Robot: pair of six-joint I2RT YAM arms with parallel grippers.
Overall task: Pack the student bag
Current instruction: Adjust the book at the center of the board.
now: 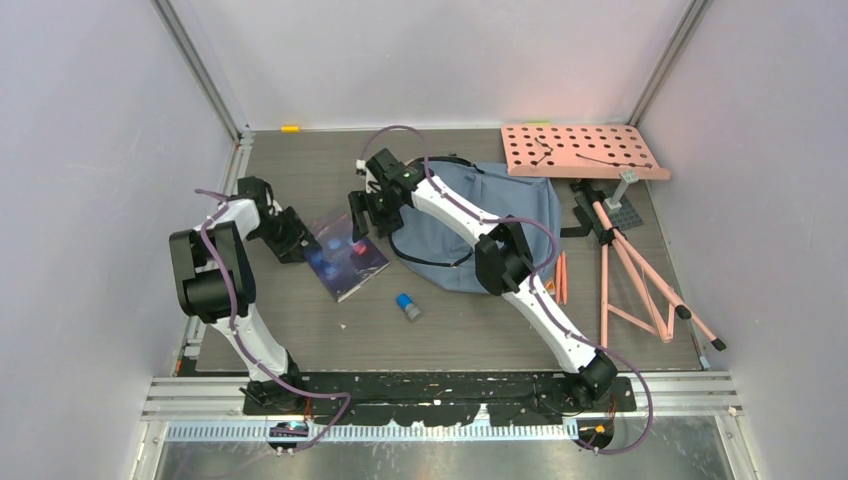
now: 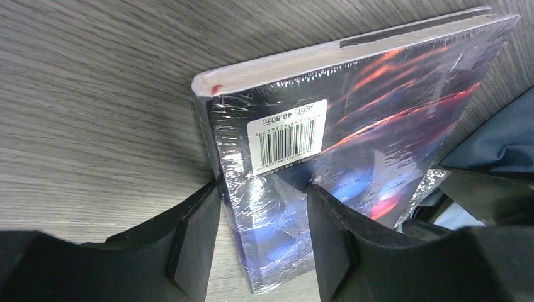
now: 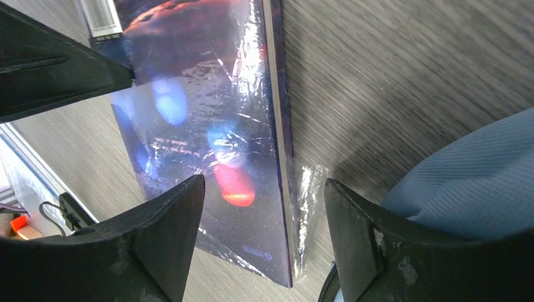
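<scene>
The student bag, grey-blue fabric, lies flat at mid-table under my right arm. Its cloth also shows in the left wrist view and the right wrist view. A shrink-wrapped book with a dark space cover lies just left of it. My left gripper is closing on the book's barcode corner, one finger against the spine and the other on the cover. My right gripper straddles the book's opposite corner, open, with bare table between the book's edge and one finger.
A small blue cylinder lies in front of the book. Orange pens rest right of the bag. A pink pegboard and a pink folding stand occupy the right side. Walls close in on three sides.
</scene>
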